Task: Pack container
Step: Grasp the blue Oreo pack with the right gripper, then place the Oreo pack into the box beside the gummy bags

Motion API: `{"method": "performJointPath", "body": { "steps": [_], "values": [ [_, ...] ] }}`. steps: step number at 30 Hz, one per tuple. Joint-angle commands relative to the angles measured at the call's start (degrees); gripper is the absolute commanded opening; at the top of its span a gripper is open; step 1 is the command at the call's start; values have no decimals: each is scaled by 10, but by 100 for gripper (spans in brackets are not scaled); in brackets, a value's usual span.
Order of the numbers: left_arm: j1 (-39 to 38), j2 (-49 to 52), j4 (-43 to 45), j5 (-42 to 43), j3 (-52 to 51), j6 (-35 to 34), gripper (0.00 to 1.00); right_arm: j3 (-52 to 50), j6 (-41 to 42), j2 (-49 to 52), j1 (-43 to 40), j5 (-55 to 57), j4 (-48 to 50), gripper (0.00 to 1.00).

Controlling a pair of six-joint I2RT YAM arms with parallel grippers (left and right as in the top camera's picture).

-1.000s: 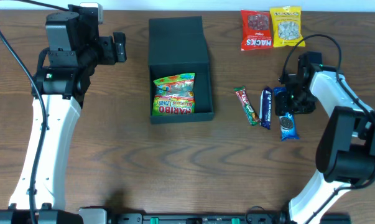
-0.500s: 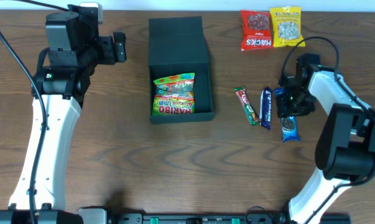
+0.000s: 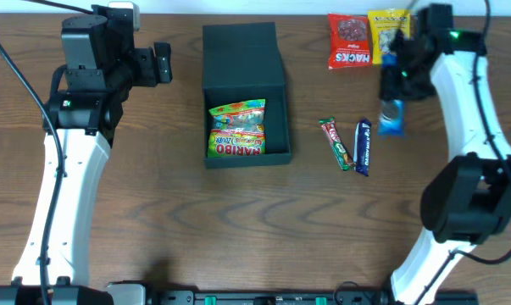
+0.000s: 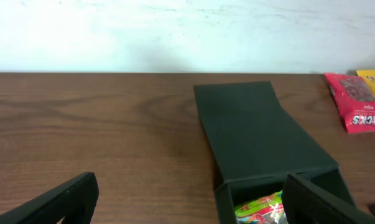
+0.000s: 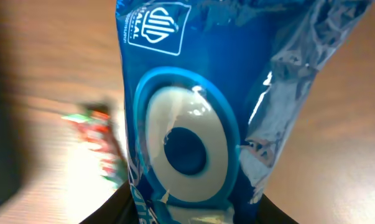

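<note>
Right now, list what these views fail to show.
- Right wrist: the blue packet fills the frame, hiding how the right jaws grip it; the red-green bar behind is blurred.
- Left wrist: the bottom edge cuts off the container and most of the gummy bag.
- Overhead: the dark blue bar's print is too small to read.

HARIBO on green packet (image 3: 236, 129), HACKS on red bag (image 3: 349, 41).

Container (image 4: 262, 124) front cut off below, blue packet (image 5: 193, 81) cropped, bars (image 5: 95, 134) behind blurred

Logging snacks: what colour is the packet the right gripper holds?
The packet is blue; clearest in right wrist view.
</note>
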Motion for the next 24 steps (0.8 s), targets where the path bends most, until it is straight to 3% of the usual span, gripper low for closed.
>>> {"method": "performJointPath", "body": {
  "steps": [1, 6, 12, 24],
  "values": [
    [0, 0, 1, 1, 15, 0, 95, 14, 71, -3, 67, -61, 13, 29],
    [0, 0, 0, 0, 15, 0, 95, 8, 137, -3, 159, -63, 68, 27],
    [0, 0, 0, 0, 15, 0, 95, 7, 158, 10, 231, -63, 123, 27],
    [0, 0, -14, 0, 15, 0, 95, 7, 174, 69, 269, -64, 103, 27]
  ]
}}
